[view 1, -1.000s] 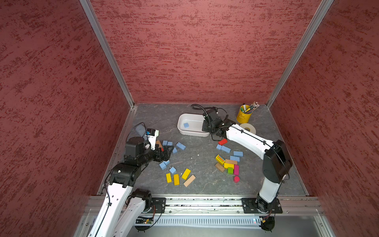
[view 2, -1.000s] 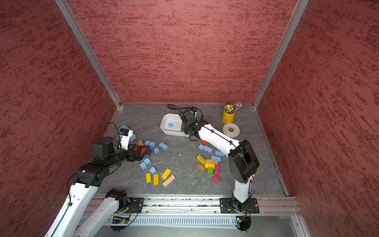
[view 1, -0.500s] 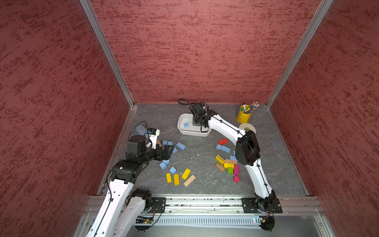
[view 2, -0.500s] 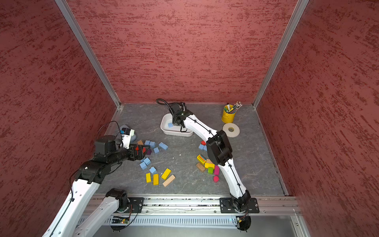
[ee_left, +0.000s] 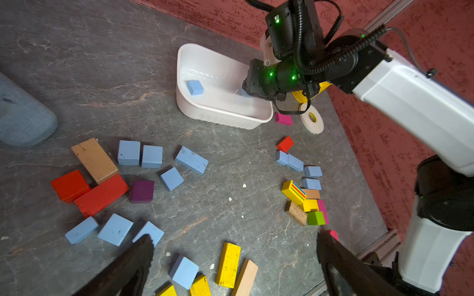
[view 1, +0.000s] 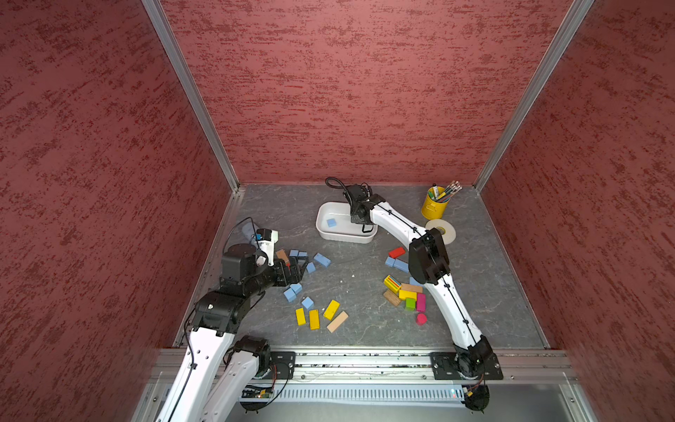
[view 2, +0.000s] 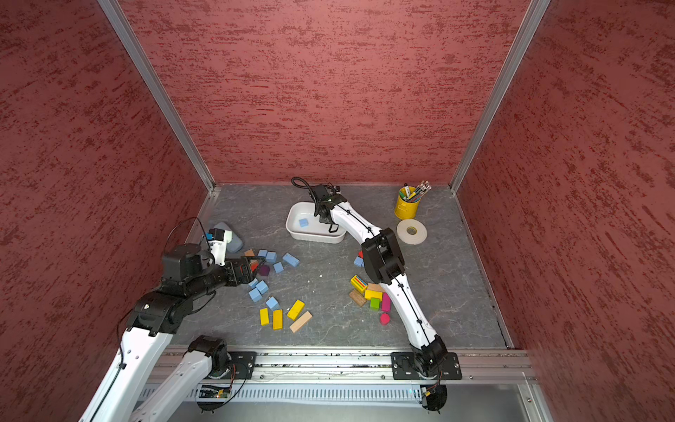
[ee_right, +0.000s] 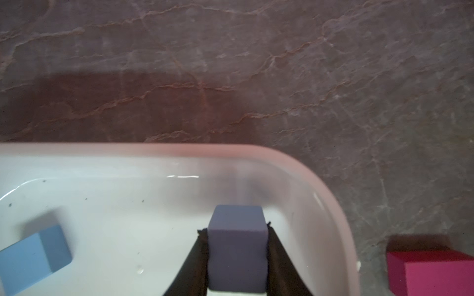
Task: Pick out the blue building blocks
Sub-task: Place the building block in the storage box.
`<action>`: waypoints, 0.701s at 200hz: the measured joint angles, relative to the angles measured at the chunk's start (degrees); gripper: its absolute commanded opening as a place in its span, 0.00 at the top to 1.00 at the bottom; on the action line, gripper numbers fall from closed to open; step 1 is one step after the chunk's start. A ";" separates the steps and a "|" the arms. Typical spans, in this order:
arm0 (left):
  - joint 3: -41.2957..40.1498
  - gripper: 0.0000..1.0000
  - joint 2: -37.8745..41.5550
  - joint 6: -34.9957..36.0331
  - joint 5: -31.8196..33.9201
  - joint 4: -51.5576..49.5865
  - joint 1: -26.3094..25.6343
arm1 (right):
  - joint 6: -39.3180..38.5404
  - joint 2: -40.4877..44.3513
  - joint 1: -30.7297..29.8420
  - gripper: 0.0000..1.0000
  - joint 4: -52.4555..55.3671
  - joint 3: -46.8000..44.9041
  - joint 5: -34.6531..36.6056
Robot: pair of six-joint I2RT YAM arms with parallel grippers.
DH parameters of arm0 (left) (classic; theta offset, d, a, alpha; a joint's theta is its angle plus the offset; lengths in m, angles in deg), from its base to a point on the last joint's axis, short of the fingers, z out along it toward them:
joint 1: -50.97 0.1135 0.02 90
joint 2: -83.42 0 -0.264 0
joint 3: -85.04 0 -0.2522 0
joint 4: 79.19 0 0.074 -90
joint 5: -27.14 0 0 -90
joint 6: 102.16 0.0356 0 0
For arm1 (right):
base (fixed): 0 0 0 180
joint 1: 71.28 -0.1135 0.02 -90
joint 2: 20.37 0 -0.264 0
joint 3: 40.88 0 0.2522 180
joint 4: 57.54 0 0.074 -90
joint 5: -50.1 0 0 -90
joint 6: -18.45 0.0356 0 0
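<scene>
Right tool (ee_right: 236, 229) pinched a blue cube (ee_right: 236, 251) over the bin (ee_right: 179, 151); a low release inside the rim looked best; left tool (ee_left: 234, 237) stood wide.

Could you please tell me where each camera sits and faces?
Top views: high above the front rail, looking down; left arm, right arm show.
Left wrist: on the left arm, facing the white tub across the blocks; open left gripper and right arm show.
Right wrist: looking down into the tub; right gripper shut on a blue cube.
All share the loose blue cube in the tub.
</scene>
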 measured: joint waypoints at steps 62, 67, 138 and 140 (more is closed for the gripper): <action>0.55 0.00 0.74 -7.80 -0.35 0.31 0.00 | -0.85 -1.20 1.46 0.59 -2.12 0.55 -0.24; 0.59 0.00 0.52 -8.15 -0.39 0.46 0.00 | -0.96 -1.29 1.46 0.58 -2.21 0.55 -0.35; 3.02 0.00 -4.98 -10.16 0.17 1.60 0.00 | -2.16 -1.70 1.57 0.38 -3.17 3.93 -3.21; 3.13 0.00 -5.16 -10.16 0.28 1.60 0.00 | -2.16 -1.64 1.57 0.38 -3.28 4.02 -3.37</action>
